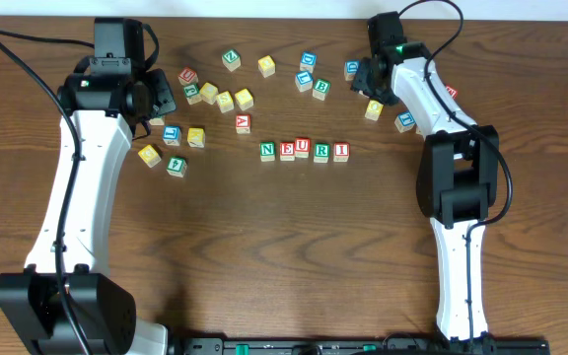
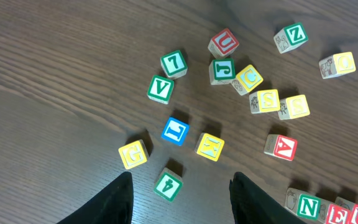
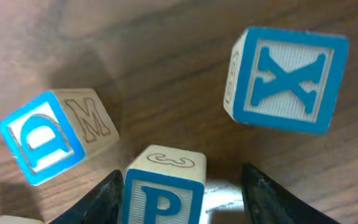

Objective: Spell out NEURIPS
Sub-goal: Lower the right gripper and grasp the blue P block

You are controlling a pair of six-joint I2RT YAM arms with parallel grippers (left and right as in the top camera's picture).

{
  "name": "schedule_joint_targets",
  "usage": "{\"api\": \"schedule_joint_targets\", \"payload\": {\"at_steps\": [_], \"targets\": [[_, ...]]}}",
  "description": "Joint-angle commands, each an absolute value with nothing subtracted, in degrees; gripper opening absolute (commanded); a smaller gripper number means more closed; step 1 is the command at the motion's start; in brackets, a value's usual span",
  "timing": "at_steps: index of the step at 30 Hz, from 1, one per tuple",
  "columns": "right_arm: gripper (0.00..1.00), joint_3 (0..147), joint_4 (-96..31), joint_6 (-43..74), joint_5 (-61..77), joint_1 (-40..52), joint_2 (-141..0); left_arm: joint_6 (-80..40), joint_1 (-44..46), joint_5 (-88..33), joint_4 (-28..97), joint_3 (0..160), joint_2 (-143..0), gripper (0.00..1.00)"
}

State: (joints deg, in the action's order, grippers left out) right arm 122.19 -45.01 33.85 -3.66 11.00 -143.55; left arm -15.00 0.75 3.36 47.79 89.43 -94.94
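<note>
Between the fingers of the right gripper (image 3: 180, 177) sits the P cube (image 3: 163, 196), its blue letter facing the wrist camera. The jaws stand apart around it. One finger lies close against the cube's side and a bright strip shows between the cube and the other finger, so the cube is straddled, not clamped. Just beyond it on the table (image 3: 166, 37) are a blue X cube (image 3: 284, 78) and a blue D cube (image 3: 45, 137), both near the P but apart from it.

Farther out, the overhead view shows this gripper a little right of centre near the table's top edge, just beyond the right end of the row (image 1: 304, 150) at the centre. The row reads N, E, U, R, I, from the N cube (image 1: 267, 151) to the I cube (image 1: 341, 151), with bare wood to the right of the I.

The left gripper (image 2: 182, 202) hovers over the left cluster with its fingers spread and nothing between them. A yellow-faced S cube (image 2: 267, 101) lies in that cluster.

The step in hand looks like the pickup of the P, the sixth letter. The next move likely calls for closing squarely on the cube's sides and lifting clear of the X and D. The P would then be carried to the spot just beside the I and set down letter up, in line, without nudging the row. The S would remain to be placed.
</note>
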Motion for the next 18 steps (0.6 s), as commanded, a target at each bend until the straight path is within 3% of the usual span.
{"api": "schedule_joint_targets", "payload": {"at_steps": [1,5,18], "targets": [[0.51,122.9,-44.1,32.2,-4.6,11.4,-143.7,-15.3,0.6,3.7,48.0,89.5,-94.7,0.5],[0.4,122.9,-44.2,32.1,-4.6,11.3,-143.7,-15.3,0.6,3.7,48.0,89.5,-94.7,0.49],[0.34,123.0,-45.7,27.0,-3.3,11.3,-140.3,-15.3,0.6,3.7,48.0,89.5,-94.7,0.5]]}}
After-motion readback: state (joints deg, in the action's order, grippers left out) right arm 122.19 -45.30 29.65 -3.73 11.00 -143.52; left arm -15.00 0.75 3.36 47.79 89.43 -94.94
